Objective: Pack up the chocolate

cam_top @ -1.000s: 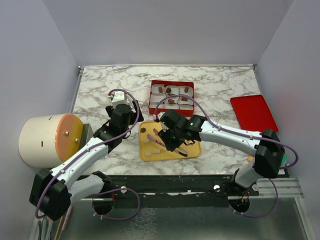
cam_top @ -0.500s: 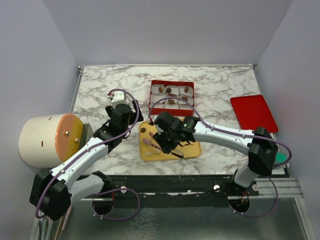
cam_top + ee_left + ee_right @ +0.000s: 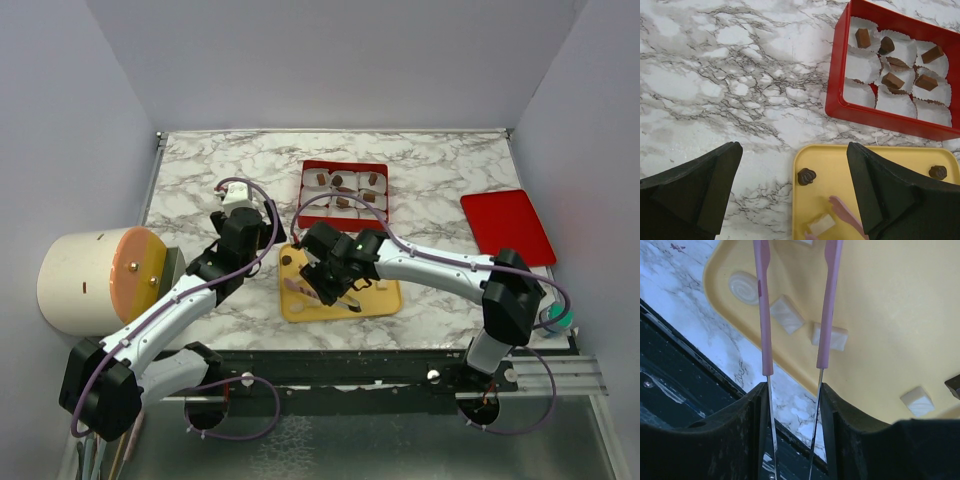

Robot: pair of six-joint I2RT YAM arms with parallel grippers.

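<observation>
Several brown chocolate pieces (image 3: pixel 892 80) sit in white paper cups inside the red box (image 3: pixel 836 90). On the yellow tray (image 3: pixel 875 165) lie a dark domed chocolate (image 3: pixel 806 176), another dark one (image 3: pixel 938 172) and pale blocks (image 3: pixel 830 336). My right gripper (image 3: pixel 792 395) is shut on pink-armed tongs (image 3: pixel 762 315), over the tray's left half (image 3: pixel 325 278). The tongs' tips (image 3: pixel 845 212) stand either side of a pale block (image 3: pixel 821 224). My left gripper (image 3: pixel 792 150) hangs open over the marble by the tray's far left corner (image 3: pixel 258 222), holding nothing.
A red lid (image 3: pixel 507 225) lies flat at the right of the marble table (image 3: pixel 220 165). A big white cylinder with an orange face (image 3: pixel 95 280) stands off the table's left edge. A small green thing (image 3: pixel 562 318) shows by the right arm's elbow.
My right arm has swung left over the tray, carrying the tongs toward its left half. The left arm has not moved.
</observation>
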